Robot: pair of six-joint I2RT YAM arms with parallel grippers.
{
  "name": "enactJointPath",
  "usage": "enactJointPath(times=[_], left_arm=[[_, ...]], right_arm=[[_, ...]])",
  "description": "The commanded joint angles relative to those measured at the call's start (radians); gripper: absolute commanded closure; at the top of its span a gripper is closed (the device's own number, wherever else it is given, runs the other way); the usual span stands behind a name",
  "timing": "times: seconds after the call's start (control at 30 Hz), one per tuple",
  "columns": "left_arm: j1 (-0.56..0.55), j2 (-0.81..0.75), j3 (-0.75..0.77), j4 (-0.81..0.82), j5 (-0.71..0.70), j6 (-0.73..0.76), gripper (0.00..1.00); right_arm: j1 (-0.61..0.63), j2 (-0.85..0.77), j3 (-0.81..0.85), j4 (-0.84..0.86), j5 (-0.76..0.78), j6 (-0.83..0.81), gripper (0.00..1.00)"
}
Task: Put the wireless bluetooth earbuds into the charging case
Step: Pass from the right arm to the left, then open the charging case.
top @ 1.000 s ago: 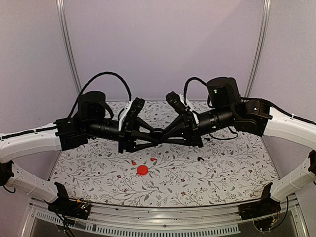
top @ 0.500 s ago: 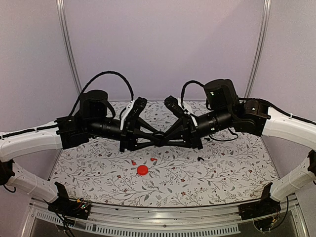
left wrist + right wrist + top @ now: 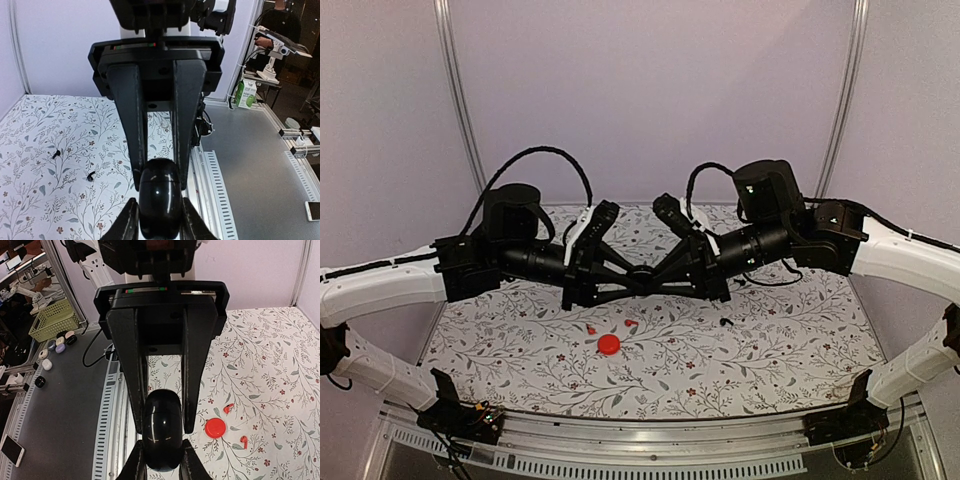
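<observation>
A black oval charging case (image 3: 642, 271) hangs in the air between my two grippers, above the middle of the floral table. My left gripper (image 3: 630, 275) is closing on one end of it and my right gripper (image 3: 655, 272) is shut on the other. In the left wrist view the case (image 3: 159, 200) sits between my own fingers (image 3: 126, 222), with the right gripper's fingers (image 3: 134, 125) beyond. It also shows in the right wrist view (image 3: 161, 437). Two red earbuds (image 3: 591, 328) (image 3: 631, 322) lie beside a round red case (image 3: 609, 344). A black earbud (image 3: 725, 322) lies to the right, and two show in the left wrist view (image 3: 56, 154) (image 3: 91, 176).
The red case (image 3: 216, 428) and red earbuds (image 3: 228, 408) (image 3: 243, 441) lie below the grippers. An aluminium rail (image 3: 112, 405) runs along the table's near edge. Off the table stand a green basket (image 3: 52, 320), several spare cases (image 3: 57, 342) and a green carton (image 3: 245, 93).
The right wrist has turned and sunk a little, and the joined grippers with the black case have shifted slightly. Things on the table have not moved.
</observation>
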Motion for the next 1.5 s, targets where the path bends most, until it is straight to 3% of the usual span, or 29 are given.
enactJointPath(times=[0.0,0.1,0.3,0.43,0.6,0.97,1.03,1.27,1.47], left_arm=[[-0.002,-0.008,0.008,-0.047,0.001,0.025,0.73],[-0.002,-0.012,0.006,-0.053,-0.007,0.029,0.73],[-0.003,-0.017,0.005,-0.034,-0.001,0.026,0.85],[-0.002,-0.019,0.008,-0.036,-0.005,0.022,0.73],[-0.002,-0.028,0.012,-0.036,-0.012,0.021,0.71],[-0.002,-0.028,0.004,-0.029,0.006,0.02,0.87],[-0.002,-0.029,0.001,-0.026,0.009,0.022,0.91],[-0.001,-0.032,-0.012,-0.02,0.044,0.025,0.99],[0.0,-0.041,-0.018,-0.021,0.066,0.032,1.0]], right_arm=[[0.001,-0.005,0.032,-0.003,0.0,-0.004,1.0],[0.001,-0.005,0.033,-0.006,0.0,-0.004,1.0],[0.001,0.0,0.033,-0.002,-0.007,-0.005,1.0],[0.001,0.0,0.032,-0.008,-0.006,-0.006,1.0],[0.001,0.0,0.031,-0.011,-0.008,-0.007,1.0],[0.001,0.002,0.031,-0.01,-0.016,-0.003,0.99],[0.001,0.001,0.031,-0.009,-0.025,-0.003,0.95],[0.001,-0.017,0.026,-0.01,-0.002,-0.001,0.67],[-0.029,-0.039,0.027,-0.008,0.017,0.005,0.57]])
